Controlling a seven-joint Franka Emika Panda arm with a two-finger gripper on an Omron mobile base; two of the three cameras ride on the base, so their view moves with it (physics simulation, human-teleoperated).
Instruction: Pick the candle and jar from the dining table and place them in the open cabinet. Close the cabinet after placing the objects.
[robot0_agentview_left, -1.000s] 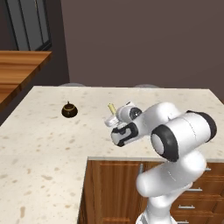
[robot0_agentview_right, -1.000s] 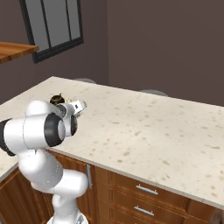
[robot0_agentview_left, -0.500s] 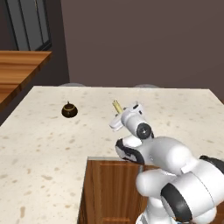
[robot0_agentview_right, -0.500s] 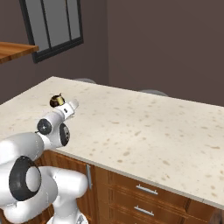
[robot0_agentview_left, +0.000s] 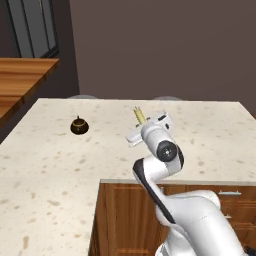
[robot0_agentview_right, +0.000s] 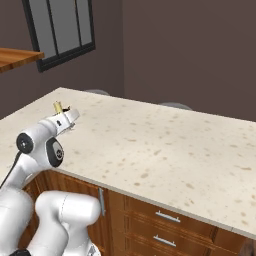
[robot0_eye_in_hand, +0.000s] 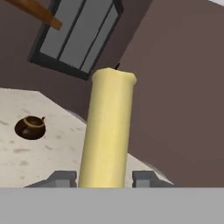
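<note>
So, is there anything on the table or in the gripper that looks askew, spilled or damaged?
Nothing looks spilled or damaged. The candle leans a little, but only because the gripper holds it between its fingertips above the dining table. The jar sits upright on the stone top, lid on, apart from the arm.

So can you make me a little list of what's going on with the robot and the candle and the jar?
robot: white arm reaching out over the dining table
gripper: jaws on either side of the candle, shut on it
candle: pale yellow, held up off the table
jar: dark brown, lid on, sitting alone on the table, not picked up yet
window: dark-framed, on the wall behind the table
drawers: wooden, shut, under the table top
</note>
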